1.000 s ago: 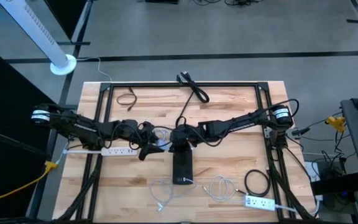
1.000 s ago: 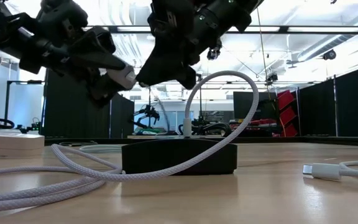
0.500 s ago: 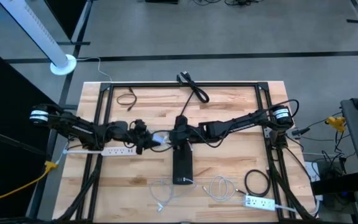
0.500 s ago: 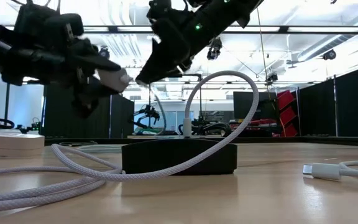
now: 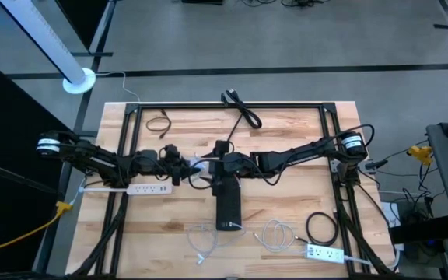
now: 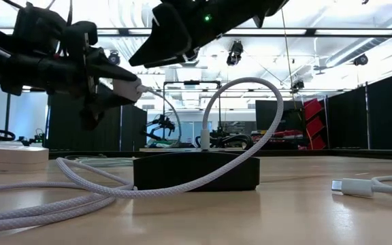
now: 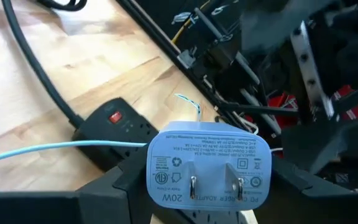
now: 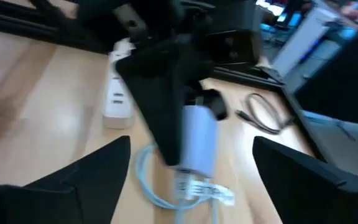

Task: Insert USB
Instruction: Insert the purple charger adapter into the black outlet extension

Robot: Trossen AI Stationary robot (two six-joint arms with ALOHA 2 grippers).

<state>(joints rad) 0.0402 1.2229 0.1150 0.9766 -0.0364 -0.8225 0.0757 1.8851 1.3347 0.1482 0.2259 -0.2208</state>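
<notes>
Even, bright overhead light fills the high view; the wooden table (image 5: 286,225) shows only soft, short shadows. In the low view, ceiling lights (image 6: 135,47) blaze white across the upper frame, leaving the arms as dark silhouettes. The left wrist view is sharp on the white charger (image 7: 207,165), blurred at upper right. The right wrist view is smeared by motion blur throughout.

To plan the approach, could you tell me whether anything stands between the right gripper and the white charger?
Nothing visible does: the right gripper faces the white charger, held in the left gripper, across open air.
</notes>
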